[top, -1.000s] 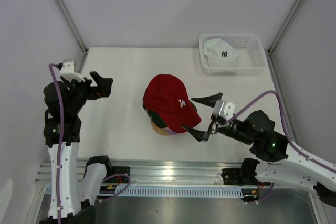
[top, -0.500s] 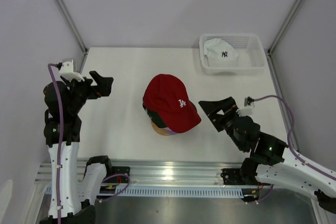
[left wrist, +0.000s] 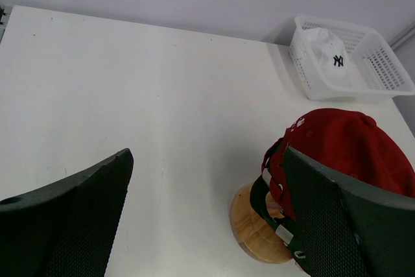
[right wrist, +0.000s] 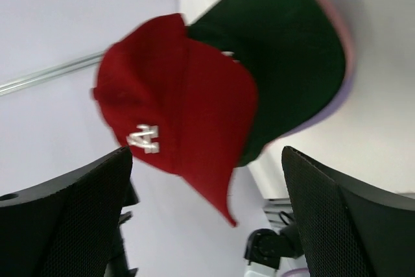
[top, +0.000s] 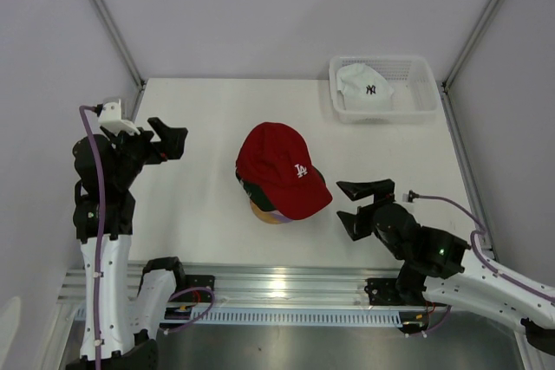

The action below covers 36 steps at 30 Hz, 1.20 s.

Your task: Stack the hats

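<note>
A red hat [top: 282, 166] tops a pile of hats on the round wooden stand [top: 264, 212]; a dark green hat [top: 250, 188] peeks out beneath it. The white hat [top: 364, 84] lies in the mesh basket [top: 416, 106] at the far right. My right gripper [top: 362, 205] is open, right of the pile and apart from it; its wrist view shows the red hat [right wrist: 188, 108] over the dark green hat [right wrist: 285, 56], blurred. My left gripper [top: 169, 138] hovers open at the far left, empty. The left wrist view holds the red hat [left wrist: 350, 147], the stand [left wrist: 259, 228] and the white hat [left wrist: 327, 47].
Slanted frame posts rise at the table's back corners [top: 113, 23]. A metal rail [top: 277, 288] with both arm bases runs along the near edge. The basket [left wrist: 389, 76] stands against the back wall.
My right gripper has drawn back from the red hat's brim toward the near right and turned, still open. The left arm and the hats have not moved.
</note>
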Each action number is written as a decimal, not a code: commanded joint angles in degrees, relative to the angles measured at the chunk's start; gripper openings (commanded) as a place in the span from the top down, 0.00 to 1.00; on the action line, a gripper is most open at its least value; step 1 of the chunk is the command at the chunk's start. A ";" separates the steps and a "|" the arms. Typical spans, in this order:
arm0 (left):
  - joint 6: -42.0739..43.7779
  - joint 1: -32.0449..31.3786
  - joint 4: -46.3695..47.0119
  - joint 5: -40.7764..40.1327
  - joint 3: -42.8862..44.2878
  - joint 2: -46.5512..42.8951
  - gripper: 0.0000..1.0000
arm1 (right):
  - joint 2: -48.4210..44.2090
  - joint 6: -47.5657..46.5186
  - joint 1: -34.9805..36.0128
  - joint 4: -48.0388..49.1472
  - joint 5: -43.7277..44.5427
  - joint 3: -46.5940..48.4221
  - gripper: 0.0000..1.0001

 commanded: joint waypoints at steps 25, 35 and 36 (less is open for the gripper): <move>-0.46 0.80 2.04 1.66 -0.11 -0.95 0.01 | 9.85 3.01 3.21 23.20 1.74 -4.86 0.46; -0.37 0.80 2.04 2.09 -0.11 -0.96 0.01 | 8.79 -3.74 3.30 28.73 1.75 -5.56 0.94; -0.37 0.80 2.04 2.10 -0.20 -0.96 0.00 | 8.00 -4.98 3.30 30.13 1.84 -6.09 0.96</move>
